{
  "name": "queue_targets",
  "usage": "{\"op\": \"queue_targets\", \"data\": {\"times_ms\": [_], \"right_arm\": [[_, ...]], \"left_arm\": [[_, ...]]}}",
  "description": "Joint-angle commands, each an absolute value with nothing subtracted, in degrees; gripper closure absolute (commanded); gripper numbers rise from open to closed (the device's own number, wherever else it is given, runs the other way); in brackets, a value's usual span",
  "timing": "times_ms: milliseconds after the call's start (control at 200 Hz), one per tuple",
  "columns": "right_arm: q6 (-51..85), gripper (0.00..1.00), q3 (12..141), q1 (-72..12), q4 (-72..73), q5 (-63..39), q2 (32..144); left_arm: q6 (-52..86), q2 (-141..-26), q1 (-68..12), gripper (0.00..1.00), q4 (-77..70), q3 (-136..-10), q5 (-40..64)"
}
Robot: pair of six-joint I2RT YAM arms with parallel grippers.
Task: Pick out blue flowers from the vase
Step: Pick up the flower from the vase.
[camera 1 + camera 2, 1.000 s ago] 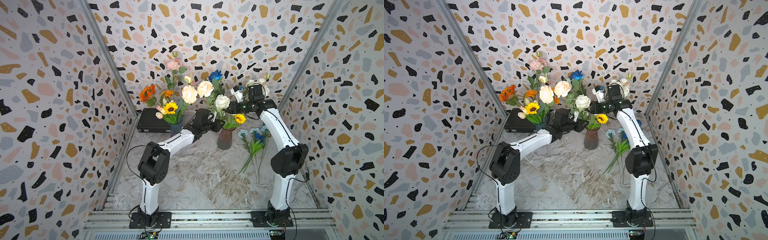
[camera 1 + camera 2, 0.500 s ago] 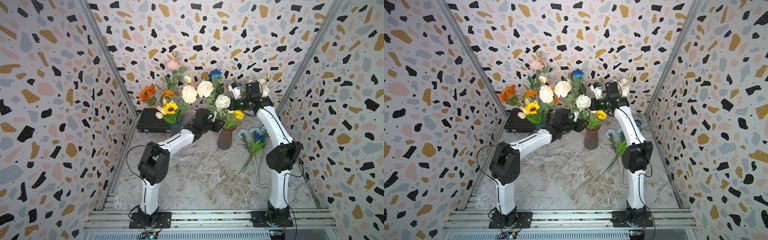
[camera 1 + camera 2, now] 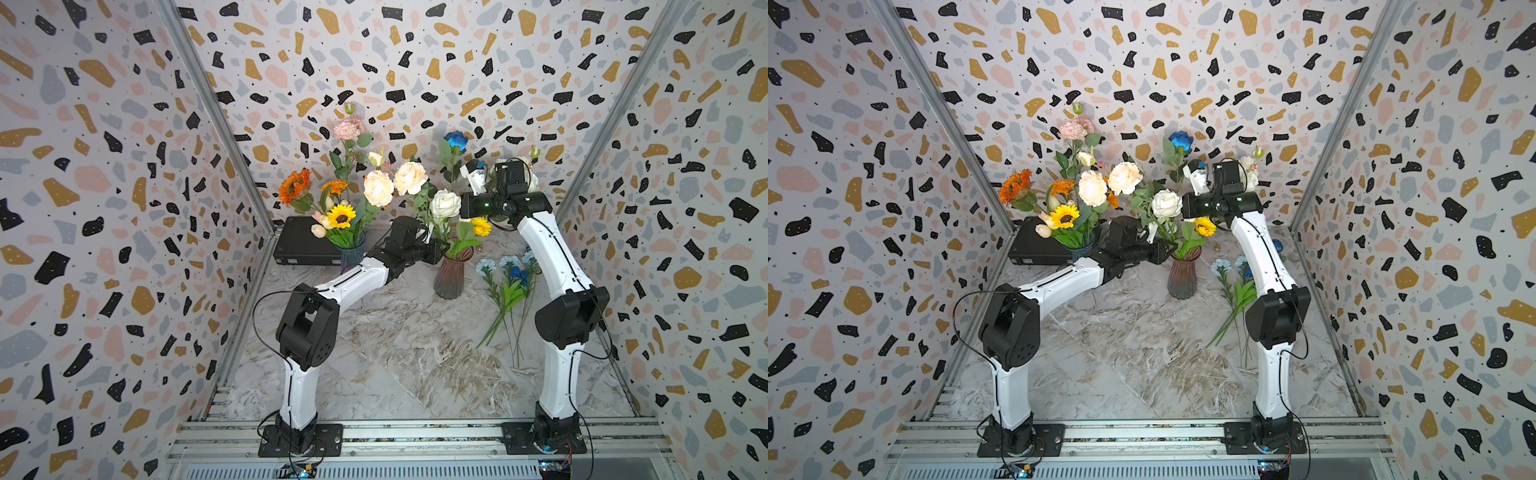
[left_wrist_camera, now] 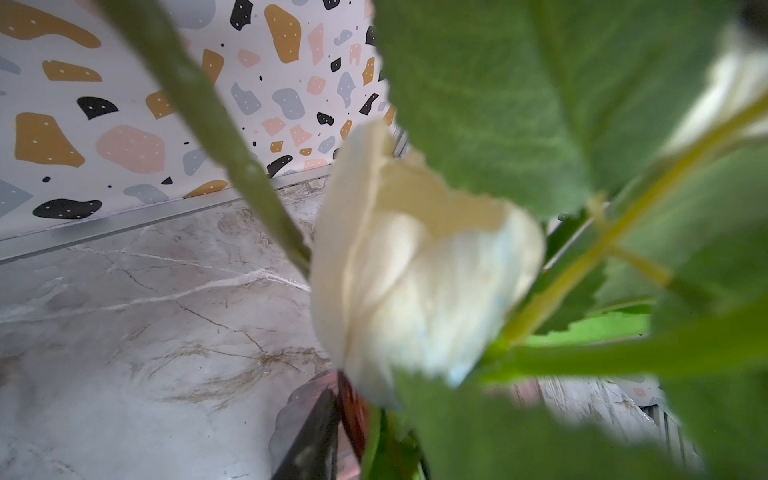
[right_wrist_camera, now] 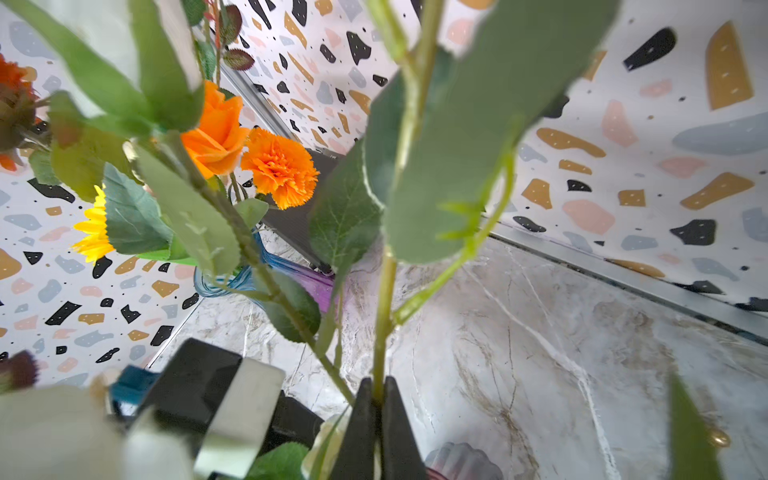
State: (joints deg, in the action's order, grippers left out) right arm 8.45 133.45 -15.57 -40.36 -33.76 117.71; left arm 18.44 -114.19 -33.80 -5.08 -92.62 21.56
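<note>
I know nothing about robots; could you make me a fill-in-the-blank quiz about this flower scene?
The right gripper is shut on a thin green ___.
The tallest bloom in the ribbed reddish glass vase is a deep ___ rose.
Pale blue pom-pom flowers lie on the marble-patterned ___.
Missing: stem; blue; table.

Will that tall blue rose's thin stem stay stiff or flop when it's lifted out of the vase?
Probably stiff: the blue rose is held upright above the white rose. The thin stem in the right gripper, seemingly its own, may let the head sway.
</note>
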Motion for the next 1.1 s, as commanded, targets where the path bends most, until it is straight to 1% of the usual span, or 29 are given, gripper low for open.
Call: {"op": "queue_targets", "data": {"times_ms": [0,140,320,511,666,981,1091], "right_arm": [[7.1,1.00,133.7,-16.1,-38.6,-32.5,110.1],[6.9,1.00,130.1,-16.1,-34.1,-31.9,106.4],[6.2,1.00,128.0,-16.1,-34.9,-33.8,106.5],[7.1,1.00,115.5,-16.1,-24.8,-34.4,102.1],[7.3,1.00,108.9,-16.1,-17.1,-35.5,99.5],[5.0,1.00,107.2,-16.0,-11.8,-37.5,98.5],[4.4,0.96,106.5,-16.1,-10.5,-36.9,98.3]], "left_arm": [[17.4,-115.1,-33.4,0.67,-3.4,-92.5,20.8],[17.5,-114.9,-33.4,0.63,-3.3,-92.4,20.5],[17.7,-114.7,-33.4,0.59,-3.4,-92.5,20.6],[17.0,-114.3,-33.4,0.56,-2.7,-92.7,20.4],[16.4,-114.0,-33.4,0.55,-2.3,-92.8,20.2],[16.6,-114.2,-33.4,0.55,-2.4,-92.6,20.3],[16.4,-114.2,-33.4,0.55,-2.3,-92.7,20.2]]}}
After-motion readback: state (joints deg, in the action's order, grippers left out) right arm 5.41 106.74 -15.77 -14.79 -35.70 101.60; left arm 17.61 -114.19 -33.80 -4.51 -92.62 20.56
